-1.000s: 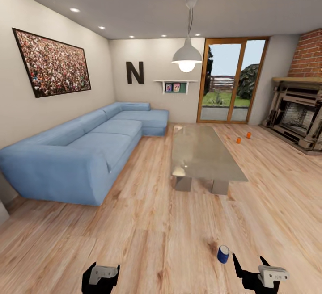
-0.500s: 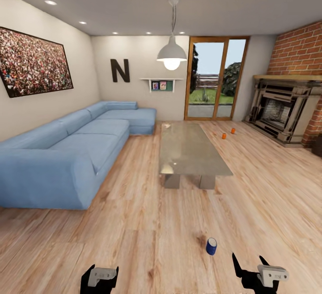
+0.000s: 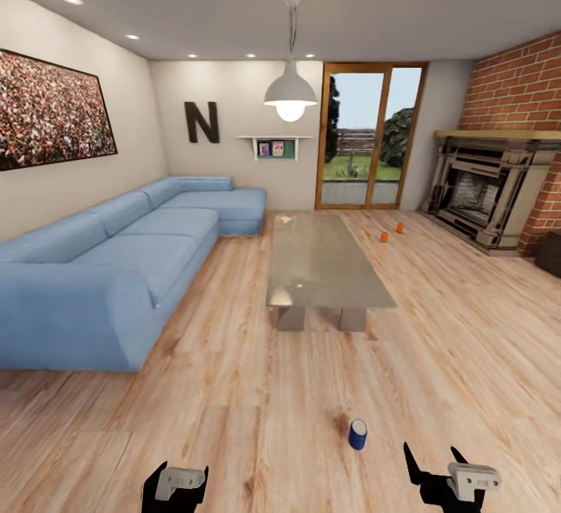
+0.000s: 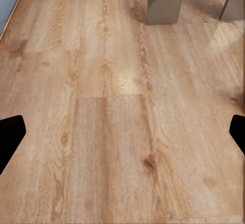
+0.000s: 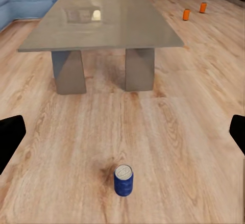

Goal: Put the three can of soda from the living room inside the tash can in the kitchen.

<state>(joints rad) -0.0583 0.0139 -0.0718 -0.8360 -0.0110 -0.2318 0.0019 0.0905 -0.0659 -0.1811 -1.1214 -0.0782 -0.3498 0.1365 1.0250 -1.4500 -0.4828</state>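
View swung right; both arms low, fingers point(image 3: 431, 470) spread.

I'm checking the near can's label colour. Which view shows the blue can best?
The right wrist view: the blue can stands upright on the plank floor, close, its grey top plain. The head view shows it smaller, ahead of the right pincer.

You are facing a plank floor point(image 3: 234, 388) with a blue sofa point(image 3: 117, 263), glass table point(image 3: 319, 260), brick fireplace point(image 3: 487, 193), glass doors point(image 3: 366, 135) and a glowing lamp point(image 3: 290, 96).
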